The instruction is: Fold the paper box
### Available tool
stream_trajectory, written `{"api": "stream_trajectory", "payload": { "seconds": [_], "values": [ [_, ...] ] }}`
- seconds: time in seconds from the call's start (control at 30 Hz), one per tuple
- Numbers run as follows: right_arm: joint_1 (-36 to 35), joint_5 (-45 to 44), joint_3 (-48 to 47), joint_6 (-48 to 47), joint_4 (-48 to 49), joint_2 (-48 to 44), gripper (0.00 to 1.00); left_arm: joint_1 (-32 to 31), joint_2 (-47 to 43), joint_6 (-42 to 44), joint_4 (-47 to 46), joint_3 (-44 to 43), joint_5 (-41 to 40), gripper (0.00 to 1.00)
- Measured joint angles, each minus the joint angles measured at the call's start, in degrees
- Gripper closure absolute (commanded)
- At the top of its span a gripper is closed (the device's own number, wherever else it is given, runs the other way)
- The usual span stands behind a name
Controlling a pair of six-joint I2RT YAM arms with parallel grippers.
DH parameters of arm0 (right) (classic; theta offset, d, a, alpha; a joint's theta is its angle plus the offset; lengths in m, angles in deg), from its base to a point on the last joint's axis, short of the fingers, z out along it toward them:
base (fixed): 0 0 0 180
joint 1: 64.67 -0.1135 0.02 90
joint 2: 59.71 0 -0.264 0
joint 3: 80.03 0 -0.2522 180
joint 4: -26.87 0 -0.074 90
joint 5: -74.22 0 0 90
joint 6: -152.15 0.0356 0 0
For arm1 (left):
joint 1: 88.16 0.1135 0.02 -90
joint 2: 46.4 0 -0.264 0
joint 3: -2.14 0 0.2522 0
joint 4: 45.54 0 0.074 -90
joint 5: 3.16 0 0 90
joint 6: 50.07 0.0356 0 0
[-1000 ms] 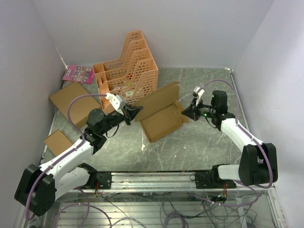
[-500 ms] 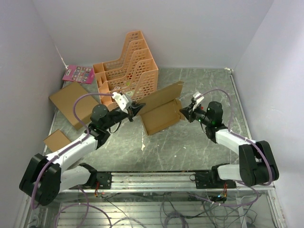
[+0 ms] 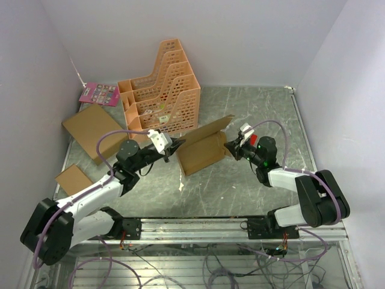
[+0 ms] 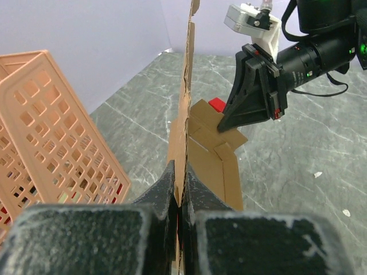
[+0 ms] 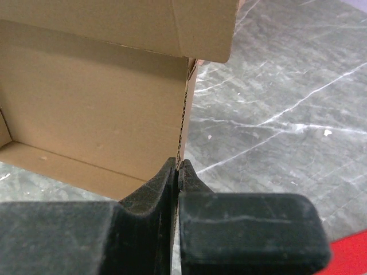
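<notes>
Brown paper box (image 3: 201, 150), plain cardboard, clamped at opposite edges by left claw (image 3: 178, 144) and right claw (image 3: 228, 146)

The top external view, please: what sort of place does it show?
Probably a robotics lab cell: a grey marbled table boxed in by plain walls, with loose cables below the mounting rail.

The plain brown paper box (image 3: 201, 152) sits half-formed near the middle of the grey marbled table (image 3: 258, 111), one long panel raised upright, its lid flap angled above, notched end flaps partly folded.
</notes>
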Motion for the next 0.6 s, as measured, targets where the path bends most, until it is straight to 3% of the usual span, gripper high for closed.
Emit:
{"api": "stream_trajectory", "payload": {
  "seconds": [0.6],
  "values": [
    [-0.07,4.33,1.22,2.95,-2.84,0.04,0.95,-3.04,-4.90,3.67,2.05,4.09,-3.74,0.93]
  ]
}}
